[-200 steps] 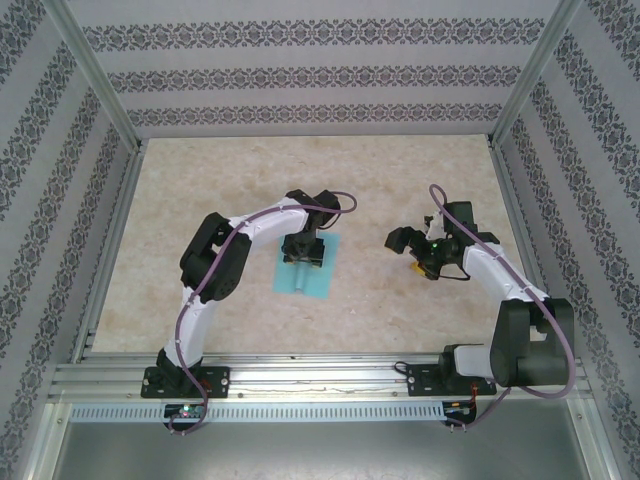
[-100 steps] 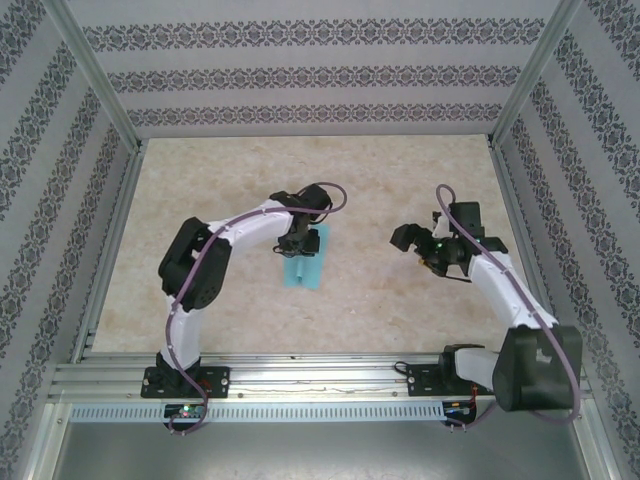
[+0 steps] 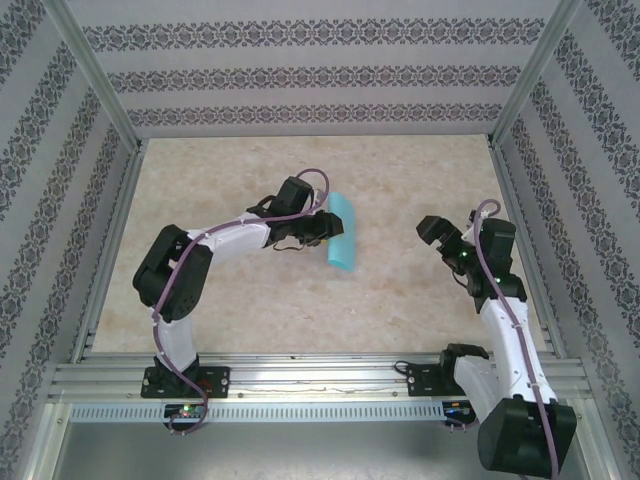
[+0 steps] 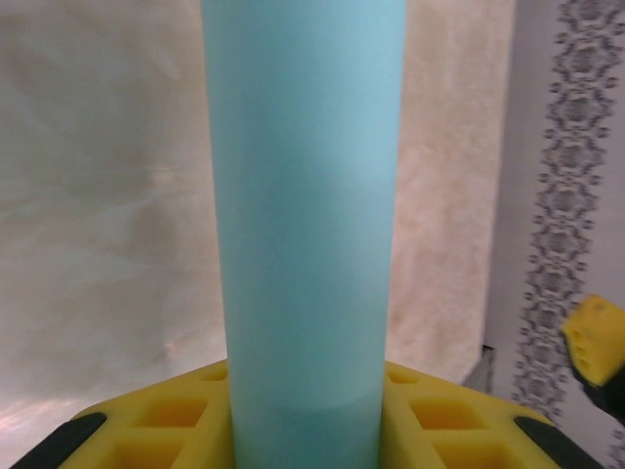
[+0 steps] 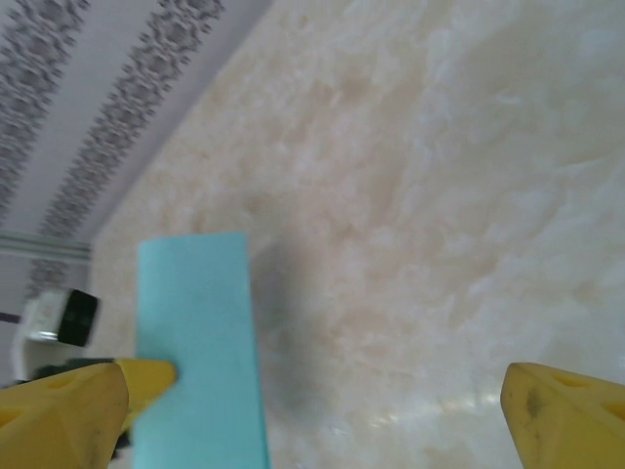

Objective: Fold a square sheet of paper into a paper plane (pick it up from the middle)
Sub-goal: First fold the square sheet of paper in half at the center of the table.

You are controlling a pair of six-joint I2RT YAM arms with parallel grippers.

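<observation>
a pale marbled counter [image 3: 250, 300], walled on three sides by patterned panels [image 3: 300, 70], carries two white arms bolted at its near edge. the left arm [image 3: 230, 238] reaches in to the counter's middle, while the right arm [image 3: 505, 320] stands close to the right edge. the square sheet of paper [image 3: 341, 232], turquoise and bent into a narrow curved strip, hangs just above the middle of the counter. the left fingers [image 4: 161, 420] pinch its near end between yellow pads. the right fingers [image 5: 552, 405] are spread wide, holding nothing, away from the paper.
</observation>
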